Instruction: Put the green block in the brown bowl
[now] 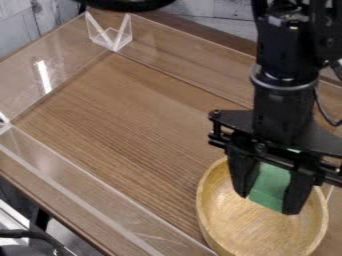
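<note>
The bowl sat at the near right of the tabletop. Over its far right part hung our claw, pinching the block, whose long axis we could not make out behind the fingers. The block looked to be above the bowl's inside, so we judged that the coming move needed mainly lowering and letting go.

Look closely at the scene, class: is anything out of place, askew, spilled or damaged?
Nothing stands out as odd. The block sits between the jaws above the bowl, which fits being carried. The bowl looks undamaged, and no spill shows on the table.
</note>
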Tool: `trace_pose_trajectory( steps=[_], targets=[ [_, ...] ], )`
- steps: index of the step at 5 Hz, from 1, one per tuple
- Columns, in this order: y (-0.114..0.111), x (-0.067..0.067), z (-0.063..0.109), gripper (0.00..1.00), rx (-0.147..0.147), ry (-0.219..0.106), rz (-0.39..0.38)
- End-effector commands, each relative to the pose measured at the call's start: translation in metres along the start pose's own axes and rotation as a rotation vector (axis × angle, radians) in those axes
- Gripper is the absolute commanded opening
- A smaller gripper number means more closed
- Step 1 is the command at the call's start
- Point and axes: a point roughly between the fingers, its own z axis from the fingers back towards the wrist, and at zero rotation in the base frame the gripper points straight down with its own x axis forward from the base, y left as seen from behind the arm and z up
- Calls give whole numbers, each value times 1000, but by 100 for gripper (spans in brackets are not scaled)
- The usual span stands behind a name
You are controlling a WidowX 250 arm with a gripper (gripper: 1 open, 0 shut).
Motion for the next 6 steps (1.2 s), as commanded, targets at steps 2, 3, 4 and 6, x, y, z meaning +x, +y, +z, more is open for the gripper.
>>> trace_pose_trajectory(
  steps=[2, 3, 4, 6],
  targets=[
    [-1, 10, -3, 0, -29, -45, 1],
    [1, 14, -9, 0, -32, -45, 5],
    [2, 18, -14, 0, -35, -44, 8],
    [5, 25, -24, 0, -42, -41, 11]
  ],
)
